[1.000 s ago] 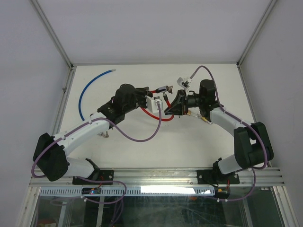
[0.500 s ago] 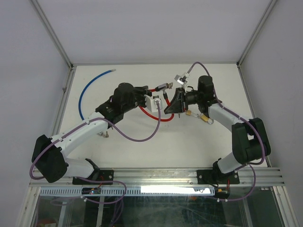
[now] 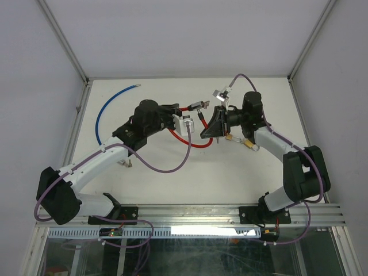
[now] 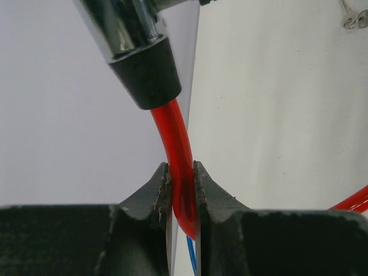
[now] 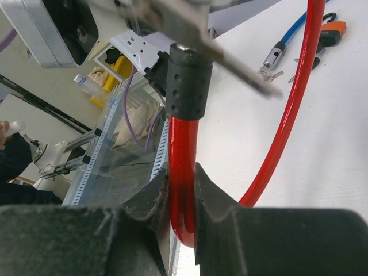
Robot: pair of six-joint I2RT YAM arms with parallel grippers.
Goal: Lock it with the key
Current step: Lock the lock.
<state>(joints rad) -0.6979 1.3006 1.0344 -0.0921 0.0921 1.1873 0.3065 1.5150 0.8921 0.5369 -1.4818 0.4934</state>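
Note:
A red cable lock (image 3: 195, 144) hangs in a loop between my two arms above the table. My left gripper (image 3: 179, 122) is shut on the red cable (image 4: 181, 190) just below its black collar (image 4: 146, 75) and chrome lock body (image 4: 121, 26). My right gripper (image 3: 210, 127) is shut on the cable's other end (image 5: 183, 201), under a black sleeve (image 5: 188, 80) with a blurred metal pin (image 5: 230, 54). The two ends are joined. Small metal pieces that look like a key (image 5: 277, 75) lie on the table; neither gripper holds one.
A blue cable (image 3: 106, 109) curves along the table's back left, its metal end (image 5: 273, 57) next to an orange and black piece (image 5: 332, 31). Small brass-coloured pieces (image 3: 248, 144) lie beside my right arm. Walls close in on three sides.
Both arms rose slightly with the red cable ends held. The right wrist rose a little; the left wrist drew to the left.

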